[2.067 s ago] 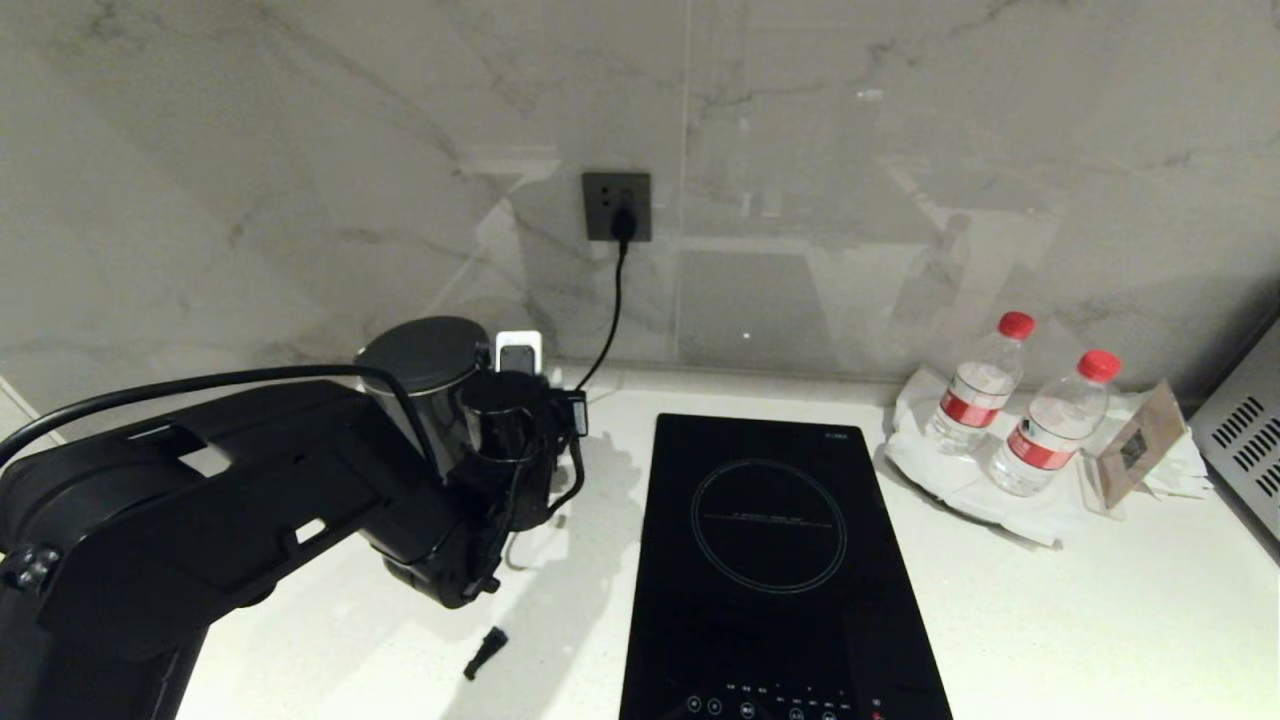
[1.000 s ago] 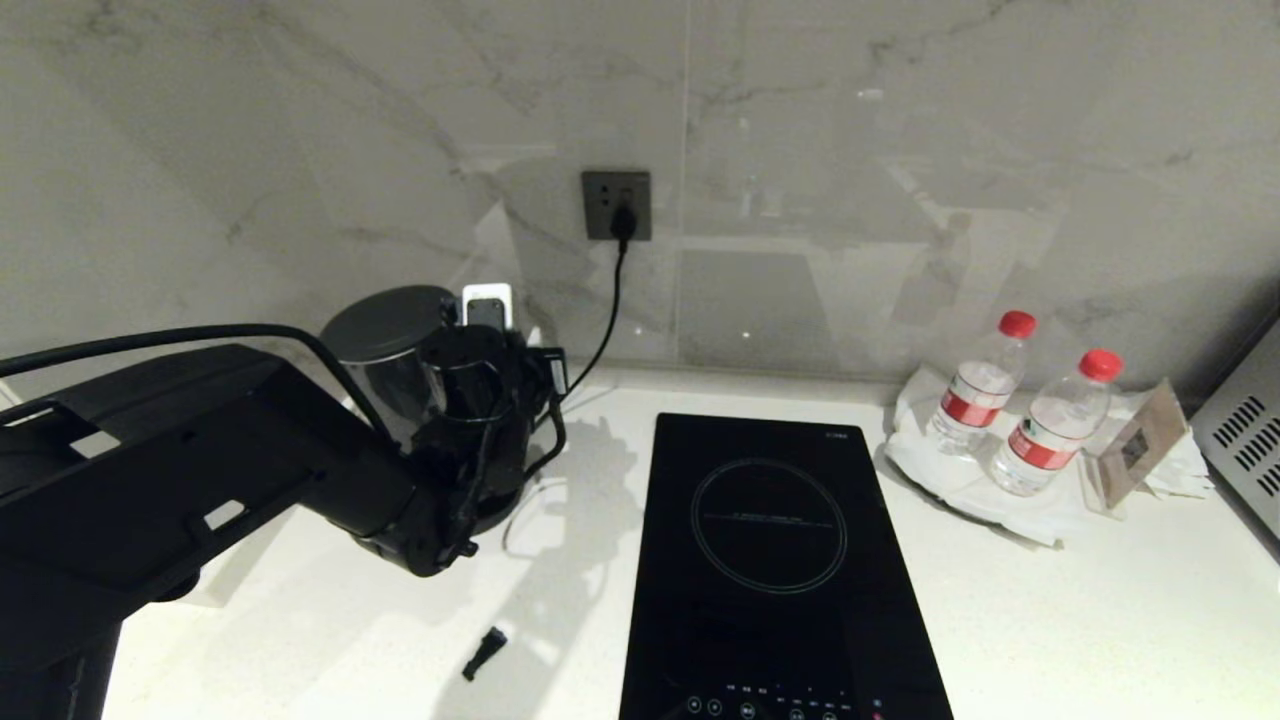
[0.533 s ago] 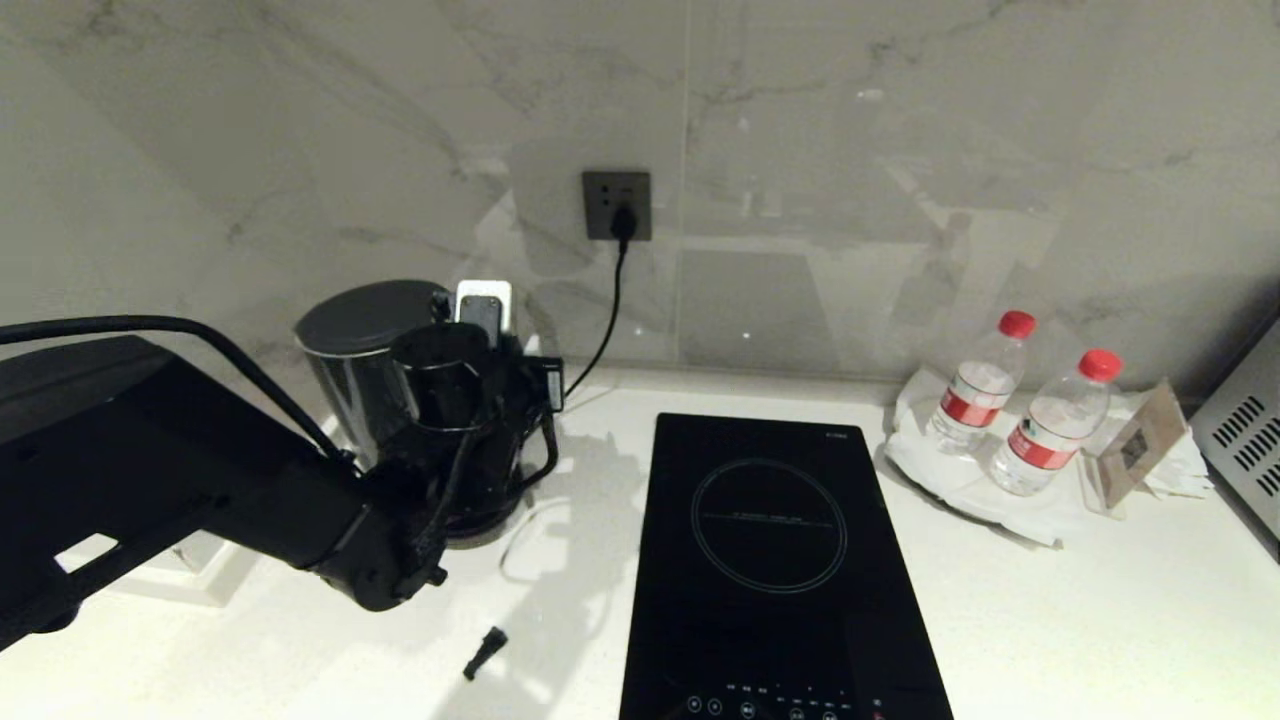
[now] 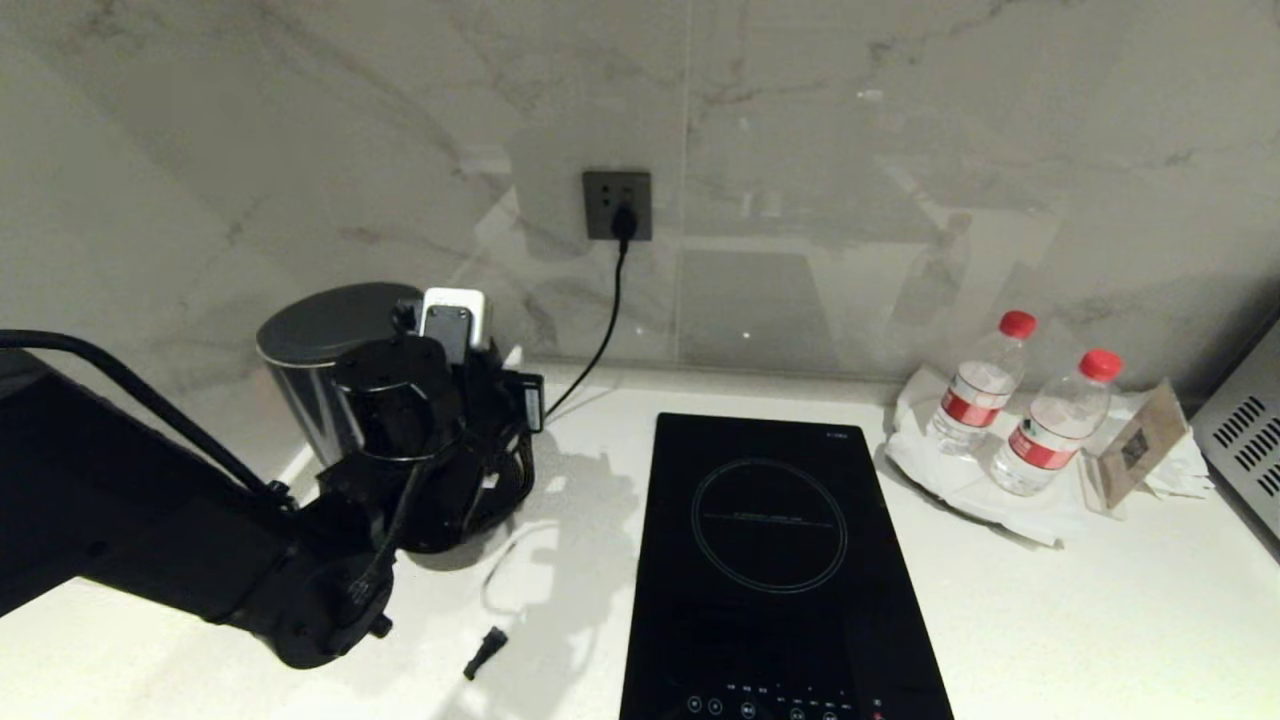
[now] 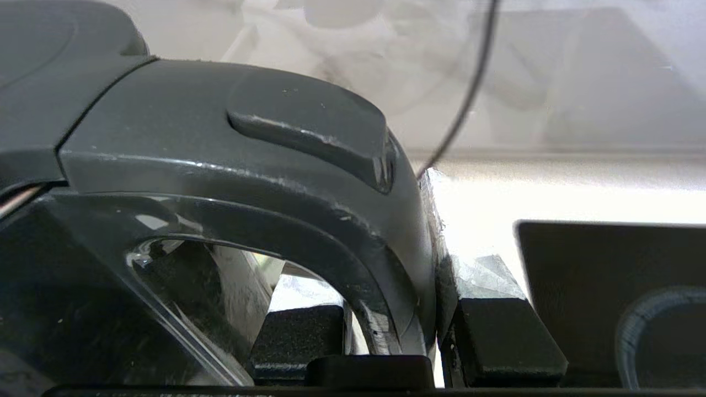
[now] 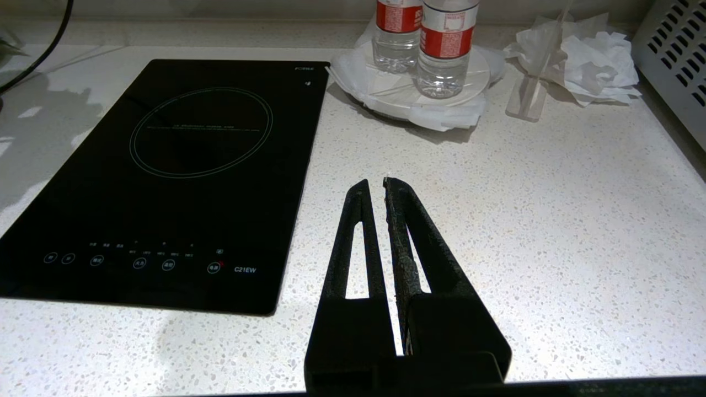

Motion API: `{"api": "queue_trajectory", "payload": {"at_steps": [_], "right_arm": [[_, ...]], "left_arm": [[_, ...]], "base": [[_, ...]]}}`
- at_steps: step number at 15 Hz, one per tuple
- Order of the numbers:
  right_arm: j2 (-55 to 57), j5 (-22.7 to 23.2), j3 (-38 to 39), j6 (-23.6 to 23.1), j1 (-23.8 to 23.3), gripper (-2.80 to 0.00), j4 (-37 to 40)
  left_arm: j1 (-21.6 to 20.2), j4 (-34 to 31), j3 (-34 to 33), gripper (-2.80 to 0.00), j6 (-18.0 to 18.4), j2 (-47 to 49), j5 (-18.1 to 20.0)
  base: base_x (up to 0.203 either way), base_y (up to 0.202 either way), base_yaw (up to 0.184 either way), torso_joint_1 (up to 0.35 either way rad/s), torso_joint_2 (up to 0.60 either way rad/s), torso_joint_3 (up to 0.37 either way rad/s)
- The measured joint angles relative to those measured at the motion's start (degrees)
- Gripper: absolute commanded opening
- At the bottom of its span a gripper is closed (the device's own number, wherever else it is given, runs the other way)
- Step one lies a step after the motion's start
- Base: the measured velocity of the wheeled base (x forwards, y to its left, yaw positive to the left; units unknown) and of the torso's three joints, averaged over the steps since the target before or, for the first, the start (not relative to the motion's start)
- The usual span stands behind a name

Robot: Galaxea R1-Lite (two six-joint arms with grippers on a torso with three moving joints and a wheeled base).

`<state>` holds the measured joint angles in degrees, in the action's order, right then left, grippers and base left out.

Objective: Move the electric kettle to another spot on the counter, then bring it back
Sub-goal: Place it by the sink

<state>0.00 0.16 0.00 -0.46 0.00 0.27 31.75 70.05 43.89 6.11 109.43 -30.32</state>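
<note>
Kettle point(image 4: 320, 350): black, upright, directly ahead of left hand point(image 4: 455, 440), between hand and marble wall; grey lid level with top of wrist; loop handle point(image 5: 309, 220) faces the hand.
Kettle place: far left of tabletop point(image 4: 1100, 620), close to back wall, left of hob point(image 4: 780, 560). Kettle lifted off tabletop.
Left hand: clamped on kettle handle. Wrist view: one finger point(image 5: 300, 336) inside the loop, other finger point(image 5: 496, 336) outside it, handle bar pinched between. Narrow gap, filled by the handle.
Left arm: enters from left edge, forearm low over tabletop.
Right hand point(image 6: 375, 190): parked over bare tabletop just right of hob's near corner; fingers nearly together, thin slit only, nothing between.
Beside left hand: white camera mounted on wrist; small black piece point(image 4: 486, 652) lying loose on tabletop near the hand, toward front edge.
Tabletop: white speckled stone; black glass hob set in middle.
Far from left hand, beyond hob: two red-capped water bottles point(image 4: 975, 395) on white plate with tissue; small card stand point(image 4: 1135, 445); perforated metal appliance point(image 4: 1240, 430) at right edge.
Wall: grey-veined marble; dark socket point(image 4: 617, 205) with black cord point(image 4: 605, 320) running down toward kettle side.
</note>
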Motion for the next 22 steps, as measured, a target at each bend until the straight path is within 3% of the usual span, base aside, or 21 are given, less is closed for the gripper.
{"api": "queue_trajectory", "payload": {"at_steps": [3,9,22], "right_arm": [[0.0,0.0,0.0,0.0,0.0,-2.80,0.0],[0.0,0.0,0.0,0.0,0.0,-2.80,0.0],[0.0,0.0,0.0,0.0,0.0,-2.80,0.0]], "left_arm": [[0.7,0.2,-4.7,-2.80,-0.4,-3.4,0.0],[0.7,0.2,-11.2,-2.80,-4.5,-6.2,-0.4],[0.6,0.2,-15.3,-2.80,-6.2,-8.6,-0.7]], "base": [[0.000,0.000,0.000,0.000,0.00,0.000],[0.000,0.000,0.000,0.000,0.00,0.000],[0.000,0.000,0.000,0.004,0.00,0.169]]}}
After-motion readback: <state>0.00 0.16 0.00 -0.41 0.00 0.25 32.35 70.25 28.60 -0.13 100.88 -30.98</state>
